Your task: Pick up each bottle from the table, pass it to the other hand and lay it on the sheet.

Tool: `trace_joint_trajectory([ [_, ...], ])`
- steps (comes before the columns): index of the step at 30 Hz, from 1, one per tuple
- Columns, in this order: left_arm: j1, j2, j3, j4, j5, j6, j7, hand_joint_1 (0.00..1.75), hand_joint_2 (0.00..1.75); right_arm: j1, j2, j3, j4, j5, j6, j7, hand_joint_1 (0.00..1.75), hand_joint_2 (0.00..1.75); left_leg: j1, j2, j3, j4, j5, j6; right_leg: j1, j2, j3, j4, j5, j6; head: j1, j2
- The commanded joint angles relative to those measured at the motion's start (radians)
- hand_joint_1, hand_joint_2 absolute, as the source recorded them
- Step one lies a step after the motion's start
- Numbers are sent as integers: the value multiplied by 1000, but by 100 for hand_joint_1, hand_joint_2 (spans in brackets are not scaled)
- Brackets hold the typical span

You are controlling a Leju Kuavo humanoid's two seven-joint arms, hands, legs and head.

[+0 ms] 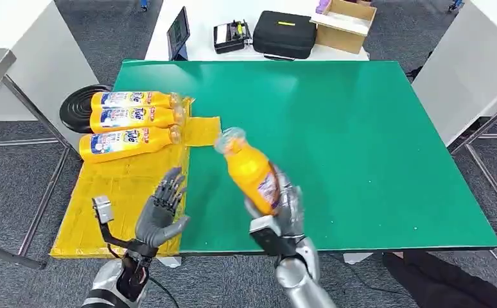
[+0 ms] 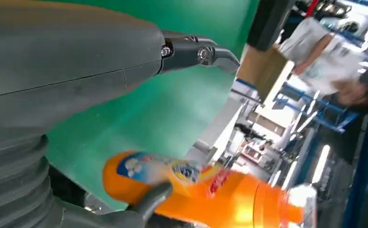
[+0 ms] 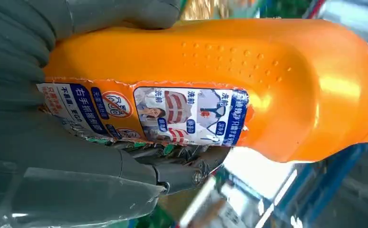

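My right hand grips an orange detergent bottle by its lower body, raised above the green table with its clear cap tilted up and to the left. In the right wrist view the bottle sits in the hand, label showing. My left hand is open, fingers spread, over the edge of the yellow sheet, a short way left of the bottle. The left wrist view shows the bottle just beyond that hand. Three more orange bottles lie side by side on the sheet's far end.
Behind the green table stand a black case, a cardboard box, a small black device and a tablet. A black round stool is left of the sheet. A person stands in the background.
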Motion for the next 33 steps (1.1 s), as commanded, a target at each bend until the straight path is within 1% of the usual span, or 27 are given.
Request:
trace_joint_trajectory([
  [1, -37, 62, -85, 86, 8, 0, -5, 0, 175, -53, 3, 54, 163, -12, -4, -5, 175, 175, 1, 4, 8, -1, -3, 0, 2, 2, 8, -2, -2, -4, 0, 0],
  [4, -37, 62, -85, 86, 8, 0, -5, 0, 175, -53, 3, 54, 163, -12, -4, -5, 175, 175, 0, 2, 3, -1, -1, 0, 1, 1, 3, -1, 0, -2, 0, 0],
  [5, -37, 62, -85, 86, 8, 0, -5, 0, 175, -53, 3, 54, 163, -12, -4, -5, 175, 175, 1, 3, 6, -1, -2, 0, 1, 1, 6, -2, -1, -4, 0, 0],
  [7, -37, 62, -85, 86, 8, 0, -5, 0, 175, -53, 3, 54, 163, -12, -4, -5, 175, 175, 1, 3, 6, -1, -2, 0, 1, 2, 6, -2, -1, -4, 0, 0],
  [10, -37, 62, -85, 86, 8, 0, -5, 0, 175, -53, 3, 54, 163, -12, -4, -5, 175, 175, 0, 2, 3, -1, -1, 0, 1, 1, 3, -1, -1, -3, 0, 0],
  [11, -37, 62, -85, 86, 8, 0, -5, 0, 175, -53, 3, 54, 163, -12, -4, -5, 175, 175, 1, 3, 6, 0, -2, 0, 2, 1, 6, -1, -1, -4, 0, 0],
  [13, -37, 62, -85, 86, 8, 0, -5, 0, 175, -53, 3, 54, 163, -12, -4, -5, 175, 175, 0, 2, 3, -1, -1, 0, 1, 1, 3, -1, -1, -2, 0, 0],
  [15, -41, 65, -97, 92, 16, -8, 2, 0, 175, -55, 5, 86, 179, 16, -5, -4, 175, 175, 1, 3, 7, 0, -3, 0, 2, 1, 7, -2, -2, -4, 0, 0],
  [17, -52, 69, -113, 109, 20, -10, 5, 0, 175, -65, 28, 122, 228, 26, -5, -8, 175, 175, 1, 3, 4, 0, -2, 0, 1, 1, 5, -1, -1, -3, 0, 0],
  [18, -57, 73, -124, 114, 18, -9, 3, 0, 175, -79, 32, 151, 263, 38, -3, -10, 175, 175, 2, 5, 9, 0, -4, 0, 3, 2, 10, -2, -2, -5, 0, 0],
  [19, -57, 73, -125, 115, 18, -9, 3, 0, 175, -79, 34, 153, 264, 40, -5, -11, 175, 175, 1, 3, 5, 0, -2, 0, 1, 1, 5, -1, -1, -3, 0, 0],
  [20, -63, 77, -134, 123, 16, -6, 4, 0, 175, -89, 51, 177, 302, 36, -3, -13, 175, 175, 2, 5, 8, 0, -4, 0, 3, 3, 8, -2, -2, -5, 0, 0],
  [21, -65, 77, -136, 125, 16, -6, 5, 0, 175, -92, 53, 188, 309, 44, -9, -15, 175, 175, 1, 3, 4, -1, -1, 0, 1, 2, 3, -1, -1, -3, 0, 0],
  [22, -67, 79, -143, 129, 19, -11, 5, 0, 175, -98, 63, 202, 326, 37, -3, -12, 175, 175, 1, 4, 6, 0, -2, 0, 2, 2, 5, -1, -1, -4, 0, 0],
  [24, -72, 79, -151, 135, 20, -10, 4, 0, 175, -113, 72, 237, 355, 48, 5, -7, 175, 175, 1, 3, 4, -1, -1, 0, 1, 1, 3, -1, -1, -3, 0, 0],
  [25, -78, 79, -157, 141, 21, -11, 3, 0, 175, -123, 78, 260, 383, 47, 17, -3, 175, 175, 1, 4, 7, -1, -2, 0, 2, 2, 6, -1, -1, -4, 0, 0],
  [26, -81, 78, -159, 143, 24, -11, 3, 0, 175, -124, 84, 274, 398, 53, 15, 2, 175, 175, 1, 4, 5, -1, -2, 0, 2, 2, 5, -1, -1, -4, 0, 0],
  [27, -89, 78, -158, 150, 39, -19, 6, 0, 175, -133, 97, 321, 444, 65, 87, 5, 175, 175, 1, 4, 6, -1, -2, 0, 2, 2, 5, -1, -1, -4, 0, 0],
  [28, -100, 76, -157, 158, 49, -16, 9, 0, 175, -127, 121, 353, 490, 82, 64, 6, 175, 175, 1, 3, 3, 0, -1, 0, 1, 2, 3, -1, 0, -2, 0, 0],
  [29, -104, 73, -155, 161, 60, -18, 10, 0, 175, -125, 137, 367, 521, 74, 65, -4, 175, 175, 1, 4, 6, -1, -2, 0, 2, 2, 5, -2, -1, -4, 0, 0],
  [30, -107, 71, -154, 162, 61, -10, 11, 0, 175, -127, 143, 378, 538, 74, 58, -7, 175, 175, 2, 4, 8, 0, -3, 0, 3, 2, 8, -2, -2, -5, 0, 0],
  [31, -111, 66, -149, 163, 76, -16, 11, 0, 175, -124, 143, 397, 541, 61, 59, -9, 175, 175, 1, 3, 4, -1, -1, 0, 2, 1, 4, -1, -1, -3, 0, 0],
  [32, -112, 66, -148, 163, 76, -15, 11, 0, 175, -121, 143, 400, 542, 61, 60, -9, 175, 175, 2, 3, 7, 0, -3, 0, 2, 1, 7, -1, -2, -4, 0, 0],
  [33, -115, 63, -145, 162, 77, -8, 10, 0, 175, -123, 143, 415, 542, 52, 69, -5, 175, 175, 1, 2, 5, 0, -2, 0, 2, 0, 5, -1, -1, -3, 0, 0],
])
